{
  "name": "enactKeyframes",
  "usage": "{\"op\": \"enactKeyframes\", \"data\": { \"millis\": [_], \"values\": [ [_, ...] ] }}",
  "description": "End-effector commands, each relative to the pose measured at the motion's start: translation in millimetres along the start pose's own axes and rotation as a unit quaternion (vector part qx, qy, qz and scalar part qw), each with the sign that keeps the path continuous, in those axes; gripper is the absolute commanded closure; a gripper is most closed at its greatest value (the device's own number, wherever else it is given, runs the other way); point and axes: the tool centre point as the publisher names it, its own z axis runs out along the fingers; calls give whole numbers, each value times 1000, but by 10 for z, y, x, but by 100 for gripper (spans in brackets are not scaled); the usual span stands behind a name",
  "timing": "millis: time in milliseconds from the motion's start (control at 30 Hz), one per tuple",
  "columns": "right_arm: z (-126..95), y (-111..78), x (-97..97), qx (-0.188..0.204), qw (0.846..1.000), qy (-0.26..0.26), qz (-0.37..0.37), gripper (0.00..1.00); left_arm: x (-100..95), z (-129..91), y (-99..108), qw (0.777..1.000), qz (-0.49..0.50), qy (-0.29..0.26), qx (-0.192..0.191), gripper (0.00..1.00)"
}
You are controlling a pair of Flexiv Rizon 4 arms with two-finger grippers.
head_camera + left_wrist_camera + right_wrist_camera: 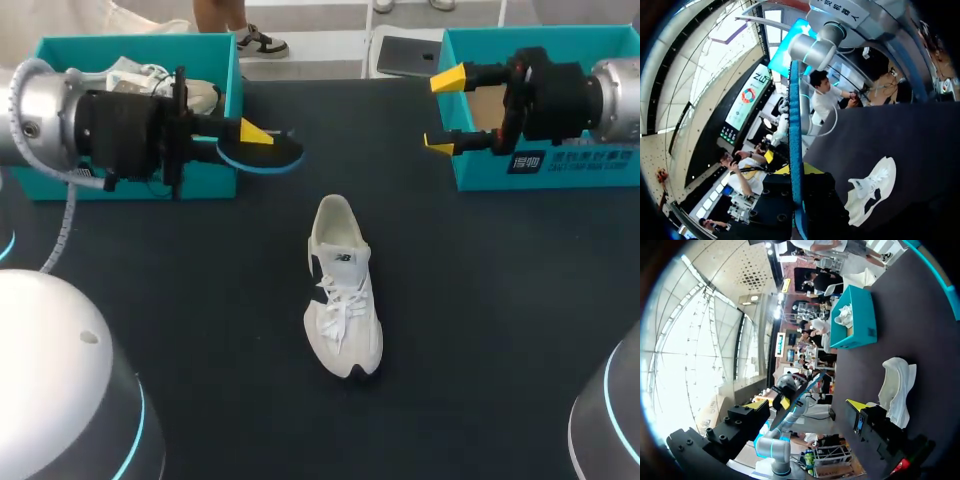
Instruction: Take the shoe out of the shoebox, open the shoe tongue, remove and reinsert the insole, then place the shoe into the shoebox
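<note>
Your left gripper (255, 142) clamps the blue-edged insole (280, 156) by the left shoebox (210, 182); right gripper (444, 112) gapes beside the labelled shoebox (590, 172); sneaker (343, 290) between.

Not much to the setting, honestly. The bench (200, 330) is one flat, dark top, close to black with a faint blue in it, matte and plain all over. In the head view it fills nearly everything and runs out past both sides and the near side. Only its far edge shows, a straight line across the back. The light on it is bright and pretty even, so the shadows lying on the top are soft and stay close in. Both wrist views catch the same dark surface as a smooth, plain sweep, looking a touch greyer there.
</note>
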Motion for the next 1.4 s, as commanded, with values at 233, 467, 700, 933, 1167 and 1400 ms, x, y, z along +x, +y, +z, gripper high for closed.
{"op": "enactKeyframes", "data": {
  "millis": [233, 467, 700, 933, 1167, 1400],
  "values": [
    [10, -7, 1, -1, 1000, -1, 0, 0, -34, -51, -123, 789, -599, 103, 92, 100],
    [10, -7, 1, -1, 1000, -1, 0, 0, -34, -51, -123, 789, -599, 103, 92, 100],
    [10, -7, 1, -1, 1000, -1, 0, 0, -34, -51, -123, 789, -599, 103, 92, 100],
    [10, -7, 1, -1, 1000, -1, 0, 0, -4, -18, -48, 642, -761, 72, 55, 100],
    [10, -7, 1, -1, 1000, -1, 0, 0, -41, -27, -142, 426, -902, 62, 24, 100],
    [10, -7, 1, -1, 1000, -1, 0, 0, -55, 3, -189, 331, -941, 67, 11, 100]
  ]
}}
